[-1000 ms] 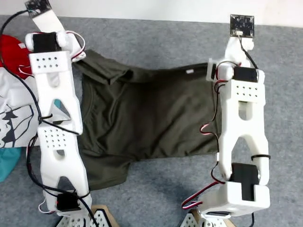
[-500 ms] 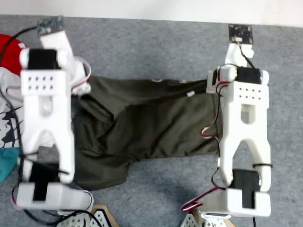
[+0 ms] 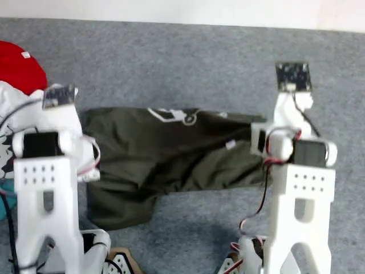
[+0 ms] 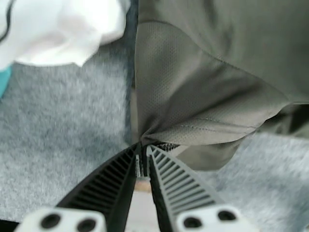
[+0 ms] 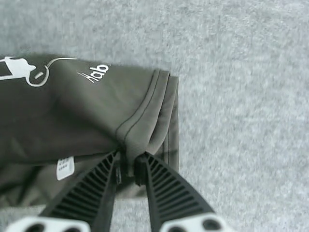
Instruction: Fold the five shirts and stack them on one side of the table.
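Pinching a gathered fold of the olive-green shirt (image 4: 203,96), the left gripper (image 4: 143,151) has its ribbed black fingers (image 4: 113,181) pressed together on the cloth, which fans out from the tips in taut creases. The right gripper (image 5: 126,162) is likewise clamped on the shirt, biting a bunched corner of its stitched hem (image 5: 145,113), with a small white label (image 5: 65,167) just beside it. From the high view the olive-green shirt (image 3: 171,154) lies stretched across the grey table (image 3: 171,57) between the left arm (image 3: 45,188) and the right arm (image 3: 299,182), doubled over on itself (a white print (image 3: 171,114) shows along its far edge), with one sleeve (image 3: 120,208) spilling toward the near side. A white shirt (image 3: 8,111) and a red shirt (image 3: 17,65) sit beside the left arm at the table's edge.
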### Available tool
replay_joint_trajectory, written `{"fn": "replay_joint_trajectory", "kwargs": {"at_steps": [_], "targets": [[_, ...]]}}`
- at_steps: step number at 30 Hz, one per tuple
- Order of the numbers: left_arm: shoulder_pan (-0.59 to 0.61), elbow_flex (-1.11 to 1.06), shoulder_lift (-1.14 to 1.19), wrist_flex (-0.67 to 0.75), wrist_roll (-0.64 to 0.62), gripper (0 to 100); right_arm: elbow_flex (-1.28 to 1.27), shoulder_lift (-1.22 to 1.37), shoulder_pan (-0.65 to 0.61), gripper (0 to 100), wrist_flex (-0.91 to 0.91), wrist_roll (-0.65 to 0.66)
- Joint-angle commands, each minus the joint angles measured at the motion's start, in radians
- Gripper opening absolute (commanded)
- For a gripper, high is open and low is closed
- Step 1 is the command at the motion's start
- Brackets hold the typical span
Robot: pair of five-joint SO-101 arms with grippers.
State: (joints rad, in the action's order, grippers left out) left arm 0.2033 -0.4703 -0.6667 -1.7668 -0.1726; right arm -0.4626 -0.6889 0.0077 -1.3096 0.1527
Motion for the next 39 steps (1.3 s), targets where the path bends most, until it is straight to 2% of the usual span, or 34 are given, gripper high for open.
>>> {"fn": "replay_joint_trajectory", "kwargs": {"at_steps": [1,9,12,23,26,30,34,39], "targets": [[0.010,-0.102,-0.159,0.000,0.023,1,-0.062,-0.090,0.013,0.5,0.045,0.017],[0.004,-0.179,-0.292,-0.002,0.025,1,-0.117,-0.104,0.047,0.5,0.081,0.018],[0.002,-0.177,-0.335,-0.002,0.089,1,-0.117,-0.113,0.047,0.5,0.073,0.025],[-0.058,-0.151,-0.346,-0.003,0.094,1,-0.128,-0.113,0.015,0.5,-0.133,0.052],[-0.061,-0.042,-0.292,-0.003,0.092,1,-0.122,-0.113,0.016,0.5,-0.147,0.052],[-0.053,0.090,-0.094,-0.006,0.092,1,-0.117,-0.110,0.016,0.5,-0.145,0.052],[-0.059,0.107,0.059,-0.008,0.092,1,-0.117,-0.102,0.021,0.5,-0.145,0.058],[-0.058,0.096,0.064,-0.009,0.092,1,-0.125,-0.102,0.019,0.5,-0.145,0.058]]}}
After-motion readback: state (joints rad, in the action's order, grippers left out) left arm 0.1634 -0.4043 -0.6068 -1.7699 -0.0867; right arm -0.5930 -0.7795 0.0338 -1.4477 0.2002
